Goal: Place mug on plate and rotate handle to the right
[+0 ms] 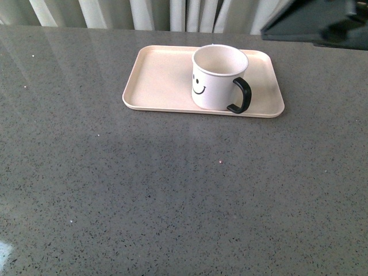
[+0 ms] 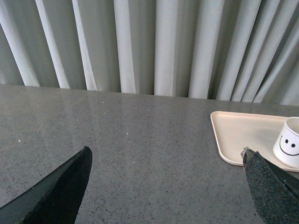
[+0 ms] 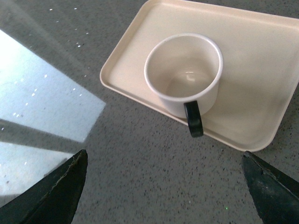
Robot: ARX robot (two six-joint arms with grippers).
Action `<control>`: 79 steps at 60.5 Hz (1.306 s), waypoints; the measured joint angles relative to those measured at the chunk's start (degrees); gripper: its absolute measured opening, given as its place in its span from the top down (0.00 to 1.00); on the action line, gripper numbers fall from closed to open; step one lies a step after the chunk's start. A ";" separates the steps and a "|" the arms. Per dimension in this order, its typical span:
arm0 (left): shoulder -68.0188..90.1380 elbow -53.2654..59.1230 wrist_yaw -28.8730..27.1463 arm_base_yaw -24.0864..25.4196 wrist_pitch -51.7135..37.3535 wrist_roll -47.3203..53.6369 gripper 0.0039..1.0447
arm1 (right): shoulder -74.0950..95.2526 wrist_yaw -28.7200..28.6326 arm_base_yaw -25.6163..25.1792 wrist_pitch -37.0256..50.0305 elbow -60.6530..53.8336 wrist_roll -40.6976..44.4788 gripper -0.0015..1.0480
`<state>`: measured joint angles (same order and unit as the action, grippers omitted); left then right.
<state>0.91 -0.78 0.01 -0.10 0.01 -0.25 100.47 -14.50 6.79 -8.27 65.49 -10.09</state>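
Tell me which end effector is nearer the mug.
The right end effector: it looks down into the mug from close above, while the left end effector sees only its smiley side.

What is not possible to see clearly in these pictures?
Left wrist view: the picture edge cuts off the mug.
Right wrist view: the mug's own wall hides its smiley face.
Front view: the right arm is a dark blur, cut by the top edge.
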 joint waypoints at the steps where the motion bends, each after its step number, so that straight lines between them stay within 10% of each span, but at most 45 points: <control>1: 0.00 0.00 0.00 0.00 0.02 0.00 0.09 | 0.57 0.07 0.04 -0.37 0.57 -0.66 0.09; 62: 0.00 0.00 0.00 0.00 0.02 -0.02 0.09 | 23.10 8.04 2.10 -13.77 25.18 -15.63 0.10; 79: 0.00 0.00 0.00 0.00 0.02 0.00 0.09 | 25.90 8.90 2.78 -16.13 29.70 -16.11 0.47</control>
<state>0.91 -0.78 0.01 -0.10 0.03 -0.25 126.37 -5.61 9.56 -24.40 95.20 -26.20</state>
